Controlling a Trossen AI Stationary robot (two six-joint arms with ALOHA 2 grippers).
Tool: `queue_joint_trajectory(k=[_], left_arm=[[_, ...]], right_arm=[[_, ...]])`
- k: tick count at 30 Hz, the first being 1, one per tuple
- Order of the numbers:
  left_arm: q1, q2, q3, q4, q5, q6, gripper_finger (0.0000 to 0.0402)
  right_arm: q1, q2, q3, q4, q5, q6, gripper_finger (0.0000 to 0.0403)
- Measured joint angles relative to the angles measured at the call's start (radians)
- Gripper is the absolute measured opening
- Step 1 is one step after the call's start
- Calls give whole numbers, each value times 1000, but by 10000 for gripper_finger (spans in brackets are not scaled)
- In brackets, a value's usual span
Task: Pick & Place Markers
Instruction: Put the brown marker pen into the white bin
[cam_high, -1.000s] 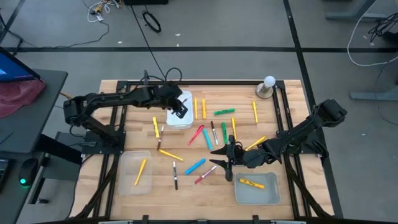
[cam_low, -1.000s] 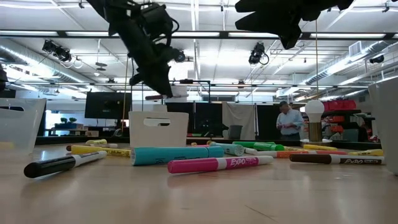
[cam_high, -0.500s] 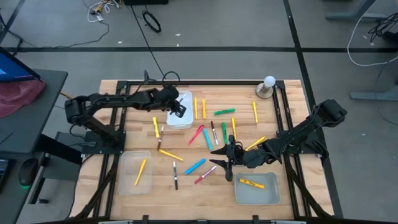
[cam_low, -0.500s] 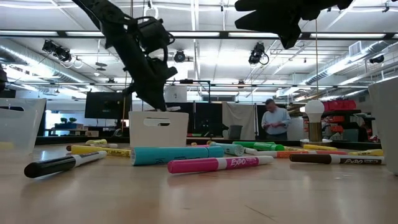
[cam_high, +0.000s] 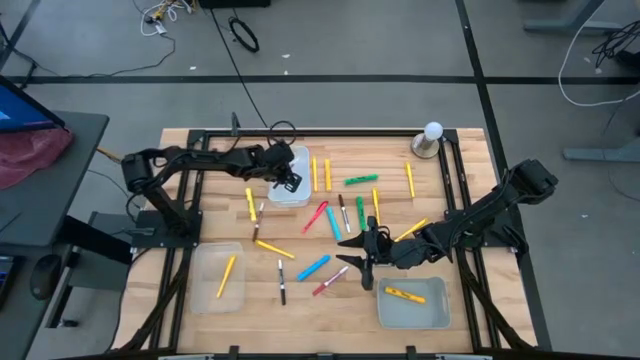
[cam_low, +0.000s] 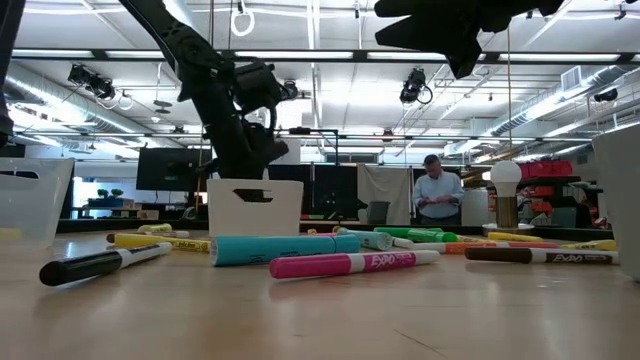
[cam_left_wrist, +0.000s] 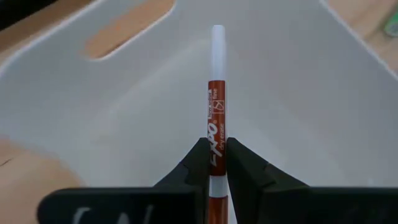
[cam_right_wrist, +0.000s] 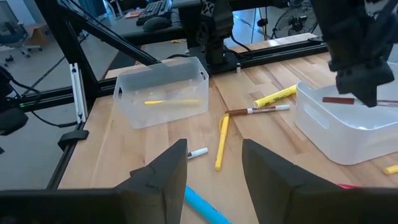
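Note:
My left gripper is shut on a thin white marker with a brown label, low over the hollow of the white tray at the table's far middle. The low view shows this gripper right behind the tray's rim. My right gripper hangs open above the table's near middle, touching nothing. Many markers lie flat on the wood around it: a light blue one, a pink one, green ones and yellow ones. My left gripper pinches the marker's labelled barrel between its two fingers. The fingers come slanting down from the table's left. The right wrist view shows the marker about level, sticking out from the fingers at the height of the tray's rim.
A clear tray at the near left holds a yellow marker, and another at the near right holds a yellow-and-orange one. A lamp with a white bulb stands at the far right. In the low view a person stands in the room beyond.
My left gripper has gone down with the marker, from well above the white tray to its rim, tipping more steeply as it sank. It has stayed shut on the marker.

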Motion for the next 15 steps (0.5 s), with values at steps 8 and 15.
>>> queue_joint_trajectory(k=[8,15], left_arm=[[-2,59,0,7,5,4,45],[-2,68,0,27,20,7,48]], right_arm=[[0,0,0,-5,0,0,157],[0,0,0,-10,0,0,157]])
